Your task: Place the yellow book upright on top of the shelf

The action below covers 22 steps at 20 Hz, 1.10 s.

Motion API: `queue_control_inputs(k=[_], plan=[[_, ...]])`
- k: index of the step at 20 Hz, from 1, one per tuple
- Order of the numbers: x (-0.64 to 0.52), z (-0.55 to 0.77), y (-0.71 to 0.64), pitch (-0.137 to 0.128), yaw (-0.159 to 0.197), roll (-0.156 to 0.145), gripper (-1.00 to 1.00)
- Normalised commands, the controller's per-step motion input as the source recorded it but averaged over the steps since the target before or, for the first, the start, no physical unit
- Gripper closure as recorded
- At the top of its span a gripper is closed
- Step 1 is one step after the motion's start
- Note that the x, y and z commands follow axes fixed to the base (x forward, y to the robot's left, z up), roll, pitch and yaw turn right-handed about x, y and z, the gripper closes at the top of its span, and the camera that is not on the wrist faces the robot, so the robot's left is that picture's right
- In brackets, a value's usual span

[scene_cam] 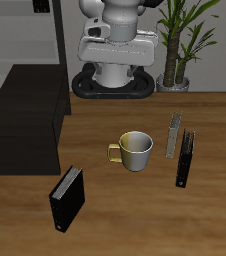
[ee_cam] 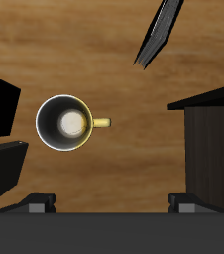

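Sitting empty on the table (scene_cam: 105, 205), mug (scene_cam: 135, 150), yellow book (scene_cam: 173, 135) just beside, tool state unclear.

A simulated home study: potted plant (scene_cam: 188, 40) at upper right, books and mug (scene_cam: 135, 150) on a wooden surface (scene_cam: 125, 215).

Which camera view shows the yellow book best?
The exterior view: the yellow book stands upright beside the mug, its pale spine and page edges visible. In the wrist view I cannot find it; only the mug, the shelf and dark books show.
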Motion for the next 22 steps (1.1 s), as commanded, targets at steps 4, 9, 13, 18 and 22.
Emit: queue_control_inputs(k=[4, 9, 13, 18, 22], plan=[[-0.02, 0.01, 0.03, -0.037, 0.020, -0.014, -1.00], [-0.05, -0.06, 0.29, -0.018, -0.032, -0.001, -1.00], [-0.12, -0.05, 0.26, -0.022, -0.091, -0.064, -1.00], [-0.37, -0.19, 0.51, -0.032, -0.059, -0.011, -1.00], [-0.11, -0.08, 0.35, -0.001, -0.028, 0.003, -1.00]])
